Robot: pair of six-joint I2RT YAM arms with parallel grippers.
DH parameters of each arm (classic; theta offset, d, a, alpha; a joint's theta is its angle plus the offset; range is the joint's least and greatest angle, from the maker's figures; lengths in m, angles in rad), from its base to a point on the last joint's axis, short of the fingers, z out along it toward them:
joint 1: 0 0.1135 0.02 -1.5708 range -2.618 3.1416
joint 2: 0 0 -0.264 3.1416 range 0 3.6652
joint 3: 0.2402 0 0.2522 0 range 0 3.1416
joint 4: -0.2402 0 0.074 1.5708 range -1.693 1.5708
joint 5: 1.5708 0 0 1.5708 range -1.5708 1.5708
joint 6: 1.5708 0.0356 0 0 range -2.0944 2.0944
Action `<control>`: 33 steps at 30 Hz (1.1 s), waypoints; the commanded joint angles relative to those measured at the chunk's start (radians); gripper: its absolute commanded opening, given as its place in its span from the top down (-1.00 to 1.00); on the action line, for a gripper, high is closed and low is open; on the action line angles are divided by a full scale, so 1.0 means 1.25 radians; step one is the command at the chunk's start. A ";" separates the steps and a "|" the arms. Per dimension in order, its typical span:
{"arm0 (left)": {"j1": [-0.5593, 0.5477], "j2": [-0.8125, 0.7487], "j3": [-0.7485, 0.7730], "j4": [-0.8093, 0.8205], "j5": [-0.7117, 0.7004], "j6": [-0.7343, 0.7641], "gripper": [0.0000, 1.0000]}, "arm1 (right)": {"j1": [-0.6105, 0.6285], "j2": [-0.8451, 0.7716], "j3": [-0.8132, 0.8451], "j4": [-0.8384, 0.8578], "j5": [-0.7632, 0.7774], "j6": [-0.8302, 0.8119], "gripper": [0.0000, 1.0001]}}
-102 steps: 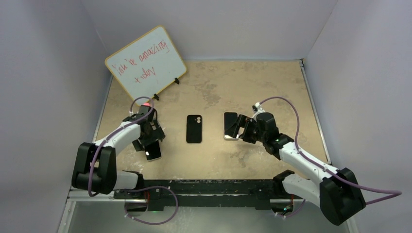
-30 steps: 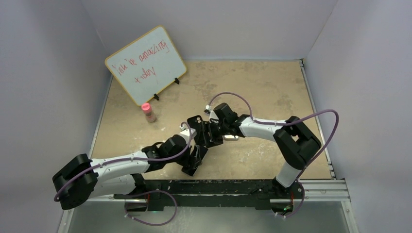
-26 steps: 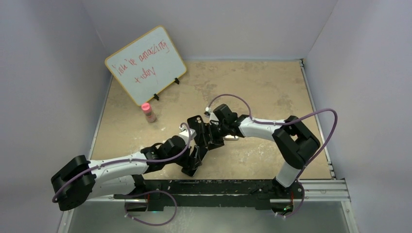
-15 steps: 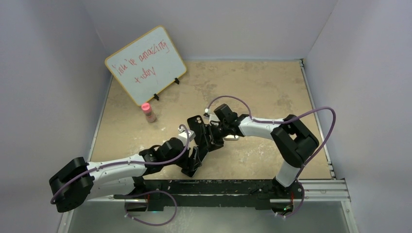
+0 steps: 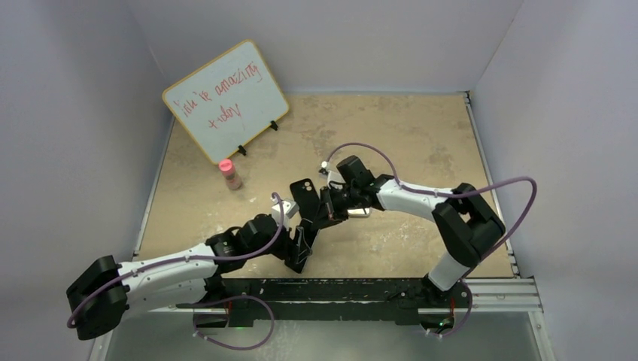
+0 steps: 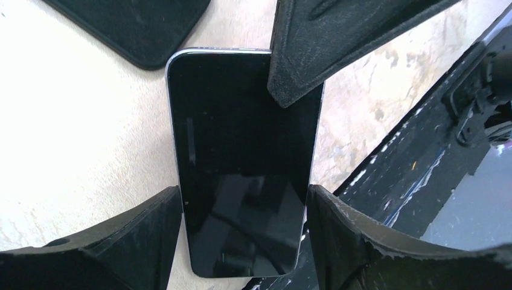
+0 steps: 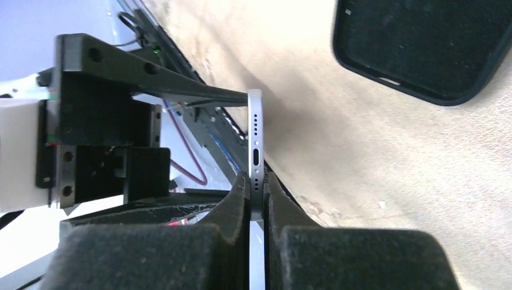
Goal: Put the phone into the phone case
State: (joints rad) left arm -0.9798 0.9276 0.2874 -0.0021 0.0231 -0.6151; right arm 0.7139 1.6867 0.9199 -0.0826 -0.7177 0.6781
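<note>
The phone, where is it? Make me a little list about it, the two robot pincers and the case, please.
phone: held up off the table, screen showing in the left wrist view
left pincer: closed on the phone's two long edges
right pincer: shut on screen and back at the charging-port end
phone case: flat on the table, nothing in it
phone in case: not yet

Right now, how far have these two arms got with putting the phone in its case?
Done: the phone is grasped, the left arm's jaws closed across its width. In hand: the right arm's jaws pinch its port end, so both arms hold it. Still to do: the phone case lies empty nearby, and the phone has yet to go in.
</note>
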 commanded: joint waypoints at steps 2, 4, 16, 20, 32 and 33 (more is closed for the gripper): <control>-0.007 -0.048 0.088 -0.063 -0.059 -0.056 -0.41 | -0.016 -0.119 -0.025 0.088 0.032 0.088 1.00; -0.007 -0.050 0.150 -0.131 -0.082 -0.095 -0.64 | -0.021 -0.162 -0.041 0.107 0.071 0.122 1.00; 0.068 0.080 0.487 -0.391 -0.227 -0.051 -1.00 | -0.033 -0.328 -0.123 0.228 0.375 0.278 1.00; 0.248 0.143 0.528 -0.405 -0.079 -0.053 -0.94 | -0.034 -0.354 -0.175 0.330 0.485 0.344 1.00; 0.441 0.191 0.436 -0.211 0.195 -0.100 -0.65 | -0.010 -0.348 -0.211 0.365 0.788 0.425 1.00; 0.441 0.204 0.432 -0.203 0.196 -0.094 -0.60 | -0.006 -0.340 -0.200 0.330 0.812 0.434 1.00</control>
State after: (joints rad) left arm -0.4423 1.1393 0.8635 -0.3603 0.1543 -0.7231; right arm 0.6865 1.2564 0.6220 0.3202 0.1196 1.1618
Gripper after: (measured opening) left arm 0.838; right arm 0.034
